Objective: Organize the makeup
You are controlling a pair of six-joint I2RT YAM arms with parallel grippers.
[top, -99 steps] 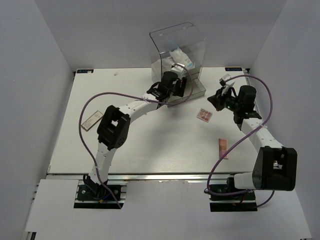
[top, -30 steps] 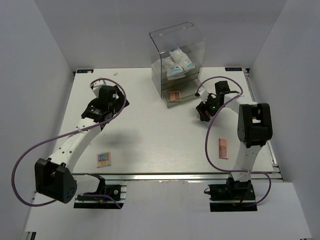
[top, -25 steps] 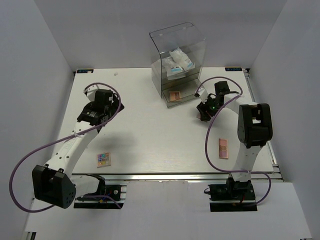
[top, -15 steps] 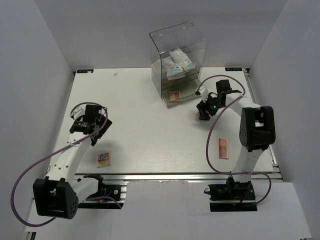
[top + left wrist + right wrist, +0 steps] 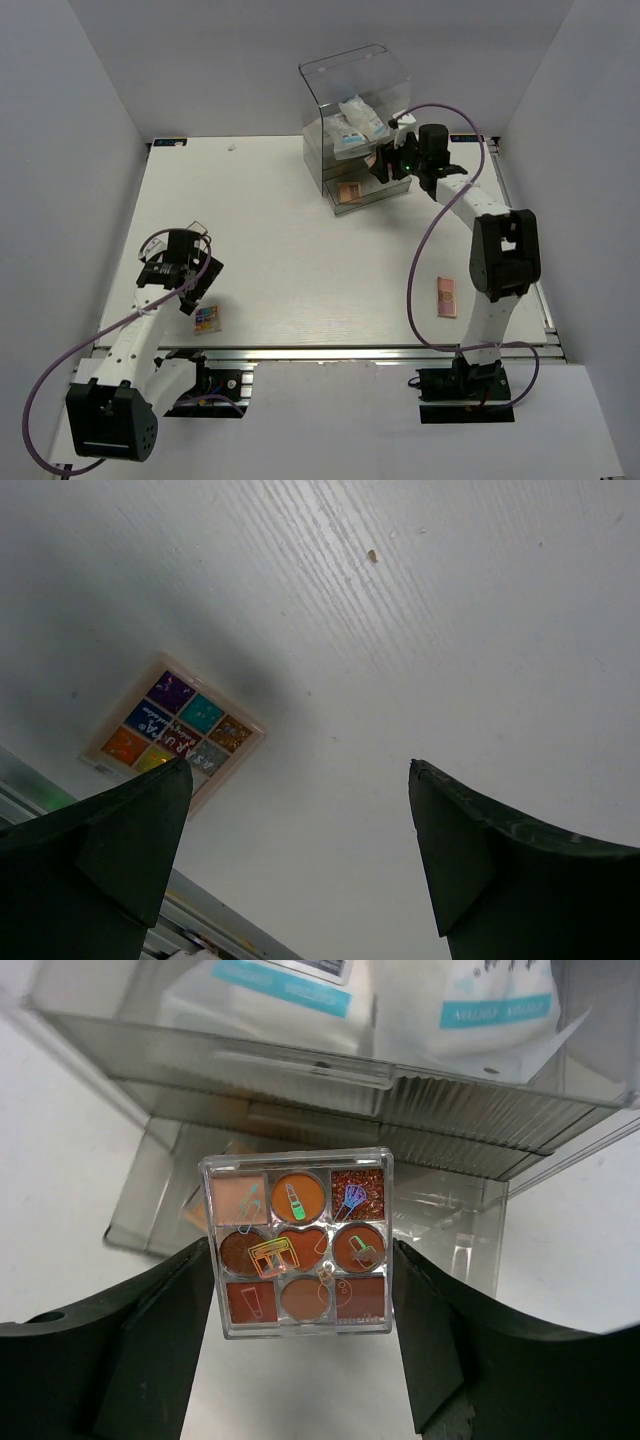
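Note:
My right gripper [image 5: 305, 1257] is shut on a square clear palette [image 5: 298, 1242] of brown and orange pans, held by its two side edges. It hangs just in front of the clear acrylic box [image 5: 355, 90], where my right gripper [image 5: 387, 165] shows in the top view. Two white packets with blue print [image 5: 290, 985] lie on the box's upper level, and another palette [image 5: 349, 192] lies in its bottom drawer. My left gripper [image 5: 300, 770] is open above the bare table, beside a colourful square palette [image 5: 175, 730] near the front left edge [image 5: 207, 318].
A pink rectangular palette [image 5: 446, 296] lies on the table at the near right. The open bottom drawer [image 5: 440, 1210] juts out from the box toward my right gripper. The table's metal front rail [image 5: 190, 920] runs just below my left fingers.
My right gripper has lifted the brown palette off the table and carried it back to the box front. My left arm has swung from the back left to the near left, over the colourful palette.

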